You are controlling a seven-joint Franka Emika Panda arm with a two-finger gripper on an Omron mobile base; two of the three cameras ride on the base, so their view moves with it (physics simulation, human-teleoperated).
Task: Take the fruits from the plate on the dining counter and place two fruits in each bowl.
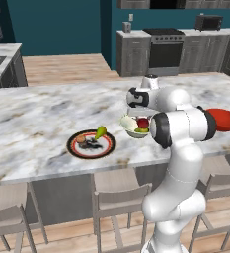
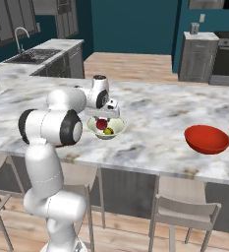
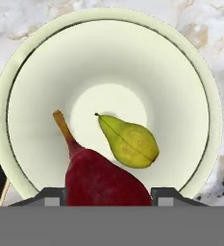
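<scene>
The cream-white bowl (image 3: 108, 57) sits directly under my gripper (image 3: 108, 197), on the dining counter (image 1: 37, 113). The small yellow-green fruit (image 3: 130, 141) lies near the bowl's centre. My gripper (image 2: 102, 118) is shut on the dark red fruit (image 3: 104, 180), which spans the gap between both fingertips (image 3: 53, 197) just over the bowl, its stalk pointing away. To the left on the counter, the plate (image 1: 91, 150) carries the green pear (image 1: 100, 132) and the tan-orange fruit (image 1: 81, 139). The red bowl (image 2: 207, 139) stands to the right with nothing seen in it.
Stools (image 1: 119, 197) line the counter's near edge below the plate and bowls. My own arm (image 1: 180, 128) stands between the cream bowl (image 1: 134, 129) and the red bowl (image 1: 224, 119). Dark cabinets and an oven (image 1: 166, 49) are far behind.
</scene>
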